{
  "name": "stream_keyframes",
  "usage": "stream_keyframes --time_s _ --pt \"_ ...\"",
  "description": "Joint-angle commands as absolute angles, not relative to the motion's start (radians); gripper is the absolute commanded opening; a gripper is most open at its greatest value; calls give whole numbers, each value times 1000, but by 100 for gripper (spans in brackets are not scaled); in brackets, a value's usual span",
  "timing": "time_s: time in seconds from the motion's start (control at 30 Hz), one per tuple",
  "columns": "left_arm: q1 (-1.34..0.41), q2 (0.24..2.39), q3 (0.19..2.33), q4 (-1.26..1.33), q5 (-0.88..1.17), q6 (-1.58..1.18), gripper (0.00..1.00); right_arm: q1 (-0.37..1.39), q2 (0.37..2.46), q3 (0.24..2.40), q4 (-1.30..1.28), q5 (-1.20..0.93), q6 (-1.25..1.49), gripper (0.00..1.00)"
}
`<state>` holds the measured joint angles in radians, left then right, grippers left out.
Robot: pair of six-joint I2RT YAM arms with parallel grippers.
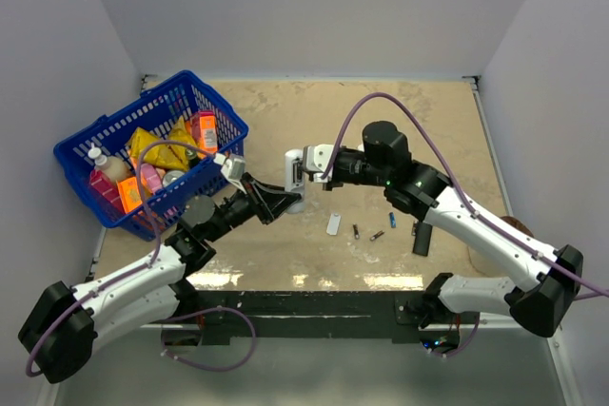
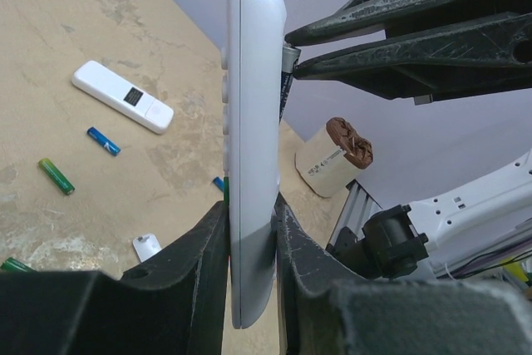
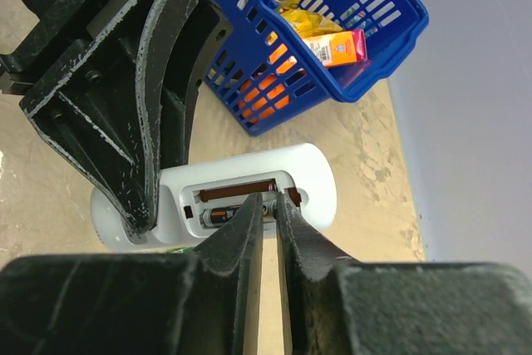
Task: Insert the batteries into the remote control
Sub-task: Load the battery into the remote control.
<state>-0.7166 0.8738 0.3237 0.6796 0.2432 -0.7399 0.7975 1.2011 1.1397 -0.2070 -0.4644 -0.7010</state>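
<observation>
The white remote control stands on edge above the table, my left gripper shut on its lower end. In the top view the remote control is held mid-table between both arms. Its battery bay faces my right gripper, whose jaws stand almost together with a thin slit between them. Their tips rest on a dark battery lying in the bay. Loose batteries lie on the table: a blue one, a green one and others.
A blue basket of packets stands at the back left. A wider white remote with a dark window, a small white cover and a black remote lie on the table. A brown-topped roll sits near the right edge.
</observation>
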Motion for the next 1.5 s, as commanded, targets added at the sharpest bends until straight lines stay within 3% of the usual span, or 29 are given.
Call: stream_keyframes --time_s 0.0,0.73,1.0,1.47 --pt "-719 873 374 793 273 -709 0 795 1224 1158 -255 -502 -719 12" --pt "-719 836 370 887 244 -661 0 795 1238 1034 -239 -433 -658 8" --pt "-719 861 390 966 334 -667 0 796 1206 907 -77 -367 -689 6" --pt "-718 876 403 1055 463 -690 0 792 1201 798 179 -295 -758 15"
